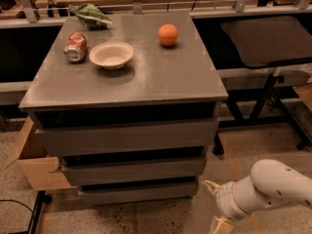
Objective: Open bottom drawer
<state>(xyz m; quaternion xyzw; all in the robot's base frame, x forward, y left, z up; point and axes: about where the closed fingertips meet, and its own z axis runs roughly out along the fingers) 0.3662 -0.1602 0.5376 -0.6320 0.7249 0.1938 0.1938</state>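
The bottom drawer [139, 192] is the narrowest, lowest grey front of the three on the grey cabinet [161, 77], just above the floor, and it looks closed. Above it are the mid-sized drawer front [134, 170] and the widest top front [126, 136]. My gripper [215, 206] is low at the right, on the white arm [265, 186], just right of the bottom drawer's right end and not touching it. Its two cream fingers [210, 185] stand apart with nothing between them.
On the cabinet top are an orange [167, 34], a white bowl [111, 54], a crushed can [75, 47] and a green bag [90, 14]. A cardboard box [36, 172] stands at the cabinet's left. A dark seat on black legs [268, 40] is at the right.
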